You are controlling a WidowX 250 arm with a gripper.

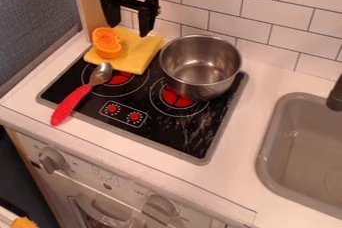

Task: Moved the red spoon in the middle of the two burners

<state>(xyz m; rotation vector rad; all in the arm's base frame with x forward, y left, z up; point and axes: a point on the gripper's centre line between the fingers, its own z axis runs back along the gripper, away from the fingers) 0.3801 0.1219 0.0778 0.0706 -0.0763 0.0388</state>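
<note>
The gripper (129, 30) hangs at the upper left of the camera view, above the yellow cloth at the back of the stove. It is open, with its two fingers apart and nothing between them. A spoon with a red handle (71, 104) lies at the stove's left side; its metal bowl rests by the left burner (119, 78) and its handle end reaches over the front-left edge onto the counter. The right burner (177, 97) is partly covered by a metal pot.
The steel pot (200, 67) stands at the stove's back right. A folded yellow cloth (137, 54) lies at the back left, with an orange object (107, 43) on it. The tiled wall (254, 17) runs behind, and a grey sink (304, 147) is at the right.
</note>
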